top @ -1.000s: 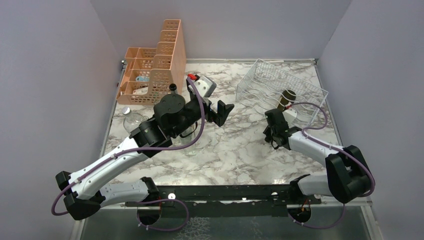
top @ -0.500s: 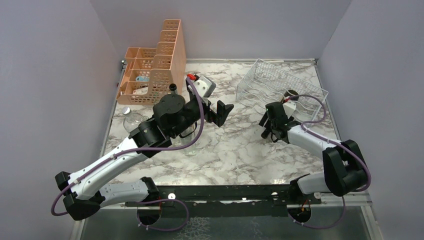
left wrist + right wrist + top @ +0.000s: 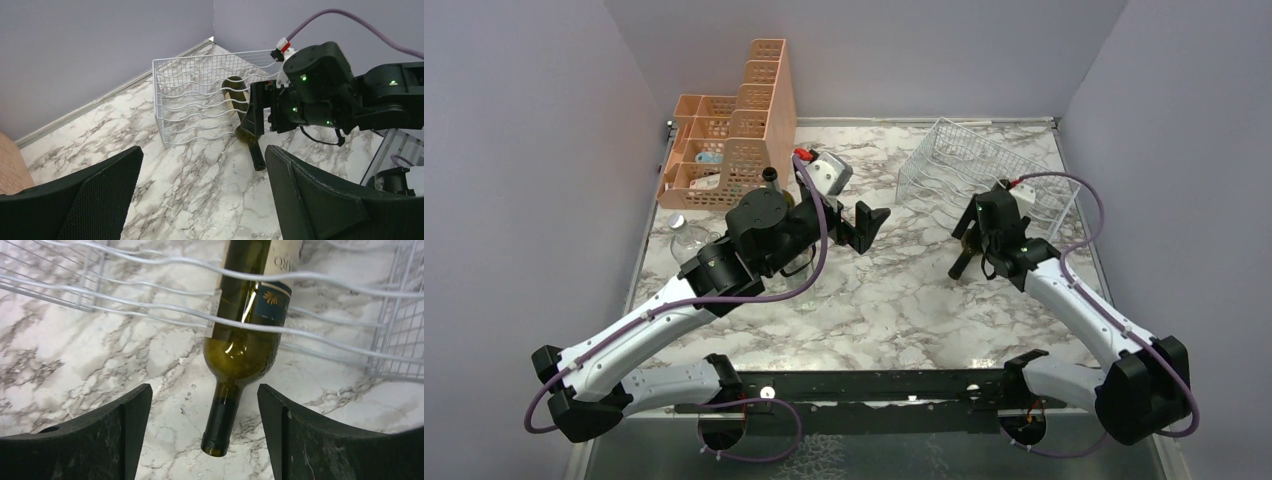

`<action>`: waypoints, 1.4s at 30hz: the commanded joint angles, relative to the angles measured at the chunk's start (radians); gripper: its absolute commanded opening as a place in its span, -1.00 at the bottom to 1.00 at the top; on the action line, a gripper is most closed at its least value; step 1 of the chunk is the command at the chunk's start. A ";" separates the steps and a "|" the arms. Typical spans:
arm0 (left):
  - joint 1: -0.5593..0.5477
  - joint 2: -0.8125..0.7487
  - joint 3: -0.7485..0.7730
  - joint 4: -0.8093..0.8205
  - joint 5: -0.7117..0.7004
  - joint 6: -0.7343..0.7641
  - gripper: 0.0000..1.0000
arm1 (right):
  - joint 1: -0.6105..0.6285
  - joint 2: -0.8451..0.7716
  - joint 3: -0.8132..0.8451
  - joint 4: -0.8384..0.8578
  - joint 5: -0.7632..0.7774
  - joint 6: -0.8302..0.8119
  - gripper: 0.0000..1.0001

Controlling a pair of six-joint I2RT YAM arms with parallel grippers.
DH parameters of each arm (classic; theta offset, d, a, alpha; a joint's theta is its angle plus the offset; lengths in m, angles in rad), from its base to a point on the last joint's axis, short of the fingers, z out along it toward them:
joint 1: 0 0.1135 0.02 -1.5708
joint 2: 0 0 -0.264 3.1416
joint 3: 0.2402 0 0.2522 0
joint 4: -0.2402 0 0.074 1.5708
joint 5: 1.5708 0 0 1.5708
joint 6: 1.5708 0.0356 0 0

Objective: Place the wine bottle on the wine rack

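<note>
The wine bottle (image 3: 242, 340), dark green with a cream and blue label, lies lengthwise in the wine rack (image 3: 944, 165) at the far right of the marble counter (image 3: 874, 310). In the right wrist view, white wavy wires cross over its body and shoulder, while its neck sticks out of the rack's open front, mouth down close to the counter. Whether the body sits in a cradle or on the counter beneath the wires, I cannot tell. The right hand (image 3: 202, 387) is open, its two fingers (image 3: 100, 440) spread on either side of the neck and clear of the glass. The left hand (image 3: 202, 155) hangs over the middle of the counter, well apart from the rack, fingers wide apart and gripping nothing. A peach stepped organizer (image 3: 734, 140) stands at the far left, with a clear bottle (image 3: 686, 238) just in front of it
</note>
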 commanded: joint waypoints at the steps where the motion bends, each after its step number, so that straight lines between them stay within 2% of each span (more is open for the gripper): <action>1: 0.000 -0.025 0.011 -0.010 -0.009 0.005 0.98 | -0.003 -0.043 0.078 -0.039 -0.093 -0.159 0.58; 5: 0.000 -0.026 0.016 -0.011 -0.028 0.004 0.98 | -0.003 0.032 0.187 -0.002 -0.284 -0.244 0.47; 8: 0.000 -0.027 0.018 -0.014 -0.047 -0.005 0.98 | 0.003 0.142 0.297 0.015 -0.367 -0.252 0.35; 14: 0.000 -0.041 0.015 -0.033 -0.081 -0.022 0.98 | 0.056 0.375 0.514 0.054 -0.334 -0.236 0.28; 19: 0.000 -0.060 0.007 -0.051 -0.094 -0.029 0.98 | 0.104 0.570 0.703 0.030 -0.232 -0.198 0.21; 24: 0.000 -0.077 -0.011 -0.058 -0.099 -0.042 0.98 | 0.112 0.695 0.828 -0.009 -0.128 -0.157 0.11; 27: 0.000 -0.086 -0.023 -0.060 -0.100 -0.048 0.98 | 0.116 0.745 0.873 -0.025 -0.118 -0.163 0.01; 30: 0.000 -0.088 -0.030 -0.058 -0.103 -0.050 0.98 | 0.118 0.791 0.920 -0.054 -0.142 -0.170 -0.14; 36: 0.000 -0.093 -0.034 -0.059 -0.108 -0.048 0.98 | 0.129 0.848 0.972 -0.051 -0.236 -0.246 -0.61; 42: 0.000 -0.100 -0.034 -0.061 -0.114 -0.047 0.98 | 0.157 0.858 0.981 -0.026 -0.337 -0.343 -0.90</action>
